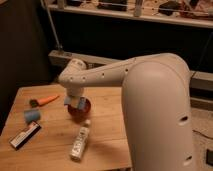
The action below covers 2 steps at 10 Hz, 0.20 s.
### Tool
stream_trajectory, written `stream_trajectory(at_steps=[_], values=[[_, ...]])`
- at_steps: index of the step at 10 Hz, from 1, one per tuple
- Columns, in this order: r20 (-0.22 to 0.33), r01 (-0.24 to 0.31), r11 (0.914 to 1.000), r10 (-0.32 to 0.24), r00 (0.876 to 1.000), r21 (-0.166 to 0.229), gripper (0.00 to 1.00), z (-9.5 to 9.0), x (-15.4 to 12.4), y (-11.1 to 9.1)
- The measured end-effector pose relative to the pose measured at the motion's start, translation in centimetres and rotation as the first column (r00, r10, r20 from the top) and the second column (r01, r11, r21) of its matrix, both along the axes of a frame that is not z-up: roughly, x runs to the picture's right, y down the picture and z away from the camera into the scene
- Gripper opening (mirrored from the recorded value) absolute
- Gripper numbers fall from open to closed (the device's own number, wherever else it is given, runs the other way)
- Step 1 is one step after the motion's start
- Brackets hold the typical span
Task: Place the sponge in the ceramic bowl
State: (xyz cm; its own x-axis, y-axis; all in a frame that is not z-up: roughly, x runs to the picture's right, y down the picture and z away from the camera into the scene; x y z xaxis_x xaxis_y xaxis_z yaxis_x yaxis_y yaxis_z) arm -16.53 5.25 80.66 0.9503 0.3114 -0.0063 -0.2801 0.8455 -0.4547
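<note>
Our claw (75,101) pinches the sponge (69,101) just above the ceramic bowl's (83,113) rim; we judge the bowl sits straight beneath it, so lowering should suffice.

The wooden table (107,125) bears the ceramic bowl (83,113) under the claw (75,102), a white bottle (80,142), a blue cup (32,116), an orange carrot (48,99) and a dark packet (25,135).

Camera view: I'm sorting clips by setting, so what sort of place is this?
Probably a lab or workshop: a plain wooden table, a shelf cluttered with cables behind, and the gripper holding the sponge over the ceramic bowl.
</note>
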Motion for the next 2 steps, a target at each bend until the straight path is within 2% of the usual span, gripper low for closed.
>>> stream_trajectory(at_steps=[2], values=[[-0.011,0.011,0.9994,-0.011,1.0,-0.033,0.24,0.66,0.09,1.42]])
